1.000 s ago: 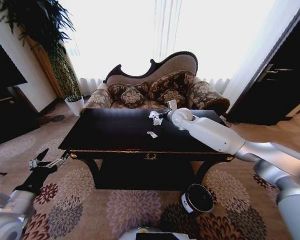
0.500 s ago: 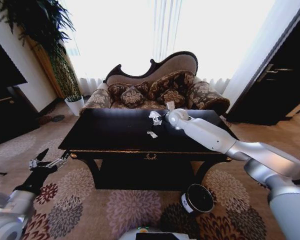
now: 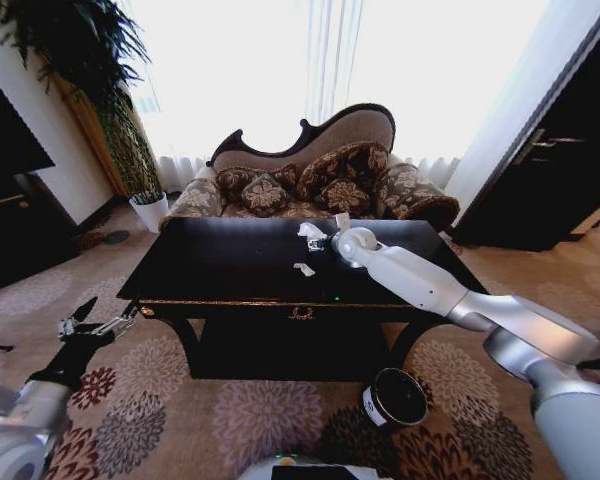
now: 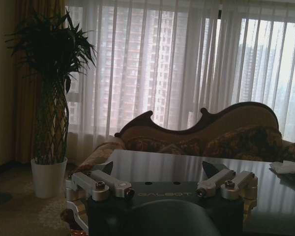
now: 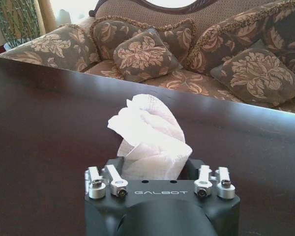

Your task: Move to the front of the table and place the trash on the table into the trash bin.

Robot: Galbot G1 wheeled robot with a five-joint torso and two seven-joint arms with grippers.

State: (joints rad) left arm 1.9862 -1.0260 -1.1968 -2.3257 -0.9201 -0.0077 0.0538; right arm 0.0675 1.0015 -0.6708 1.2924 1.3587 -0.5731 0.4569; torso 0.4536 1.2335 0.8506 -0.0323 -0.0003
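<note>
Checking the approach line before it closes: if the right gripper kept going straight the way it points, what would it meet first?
The right gripper would meet the crumpled white paper wad directly ahead on the table; it already sits at the fingers' mouth, though actual contact is unclear.

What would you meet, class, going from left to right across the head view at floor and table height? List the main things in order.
Left pincer → white plant pot → small white scrap on the table → trash bin → black door.

Crumpled white paper wad [image 5: 150, 138] and small scrap [image 3: 304, 269] on glossy black table [image 3: 220, 265]; bin [image 3: 395, 398] on carpet
</note>
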